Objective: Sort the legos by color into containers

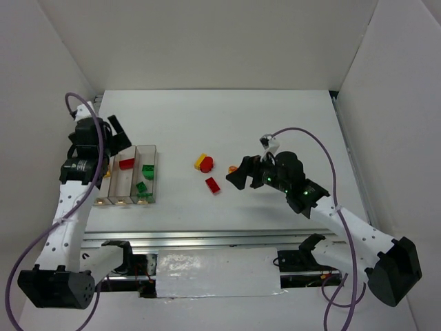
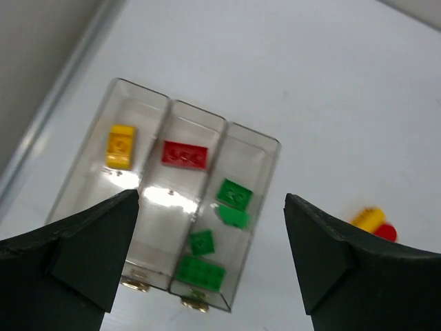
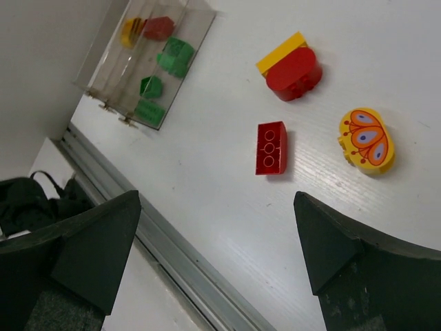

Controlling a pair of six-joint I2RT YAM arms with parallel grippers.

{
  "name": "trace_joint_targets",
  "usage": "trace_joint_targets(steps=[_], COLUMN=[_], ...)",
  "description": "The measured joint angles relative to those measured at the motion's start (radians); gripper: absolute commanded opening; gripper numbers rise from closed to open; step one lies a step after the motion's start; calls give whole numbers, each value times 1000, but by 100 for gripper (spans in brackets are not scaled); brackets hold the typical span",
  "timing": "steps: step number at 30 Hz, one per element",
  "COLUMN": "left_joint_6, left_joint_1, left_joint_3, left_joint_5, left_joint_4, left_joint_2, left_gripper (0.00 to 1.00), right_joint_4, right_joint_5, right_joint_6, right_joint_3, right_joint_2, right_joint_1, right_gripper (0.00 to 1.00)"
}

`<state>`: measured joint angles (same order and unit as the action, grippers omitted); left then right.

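Three joined clear containers (image 1: 135, 162) stand at the left. The left bin holds a yellow lego (image 2: 120, 146), the middle one a red brick (image 2: 185, 154), and the right one several green legos (image 2: 234, 194). My left gripper (image 2: 210, 200) hangs open and empty above the containers (image 2: 215, 148). Mid-table lie a red rounded lego (image 3: 295, 72) against a yellow brick (image 3: 281, 52), a red brick (image 3: 271, 147) and a yellow butterfly piece (image 3: 367, 139). My right gripper (image 1: 238, 176) is open and empty, just right of the red brick (image 1: 213, 185).
A metal rail (image 1: 207, 238) runs along the table's near edge in front of the arm bases. White walls close in the table at the left, back and right. The containers (image 3: 117, 76) sit close to the left wall.
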<state>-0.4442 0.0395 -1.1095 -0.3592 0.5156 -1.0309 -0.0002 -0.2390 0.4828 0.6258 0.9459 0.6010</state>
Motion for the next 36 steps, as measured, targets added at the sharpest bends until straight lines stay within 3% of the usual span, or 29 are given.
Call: trace_joint_targets(steps=[3,8,15,20,23,28,36], left_joint_6=[8,34,53,49,49,50,52], left_joint_1=[-100,-119,-183,-187,-190,-194,-196], left_joint_3=[11,134,168,188,189,190,190], left_joint_5=[69,214,364,380,380,381,387], left_joint_4=[25,35,35,32,32,31,34], left_joint_2=[24,107,164,217,229,230,180], left_gripper=[99,99,99,100,100,100,99], right_joint_4=[-31,-66,-205,-263,-276,-309,-320], right_joint_5=[55,140,267,335,325,302,283], right_joint_6=[32,97,87,-3,-90,-209,-280], right_joint_3=[34,70,234,292,306,457,490], right_joint_2=[21,58,314,452,504,689,850], right_joint_1=[0,0,2,3,3,3,-5], right_gripper=[100,100,94,91,84,79,61])
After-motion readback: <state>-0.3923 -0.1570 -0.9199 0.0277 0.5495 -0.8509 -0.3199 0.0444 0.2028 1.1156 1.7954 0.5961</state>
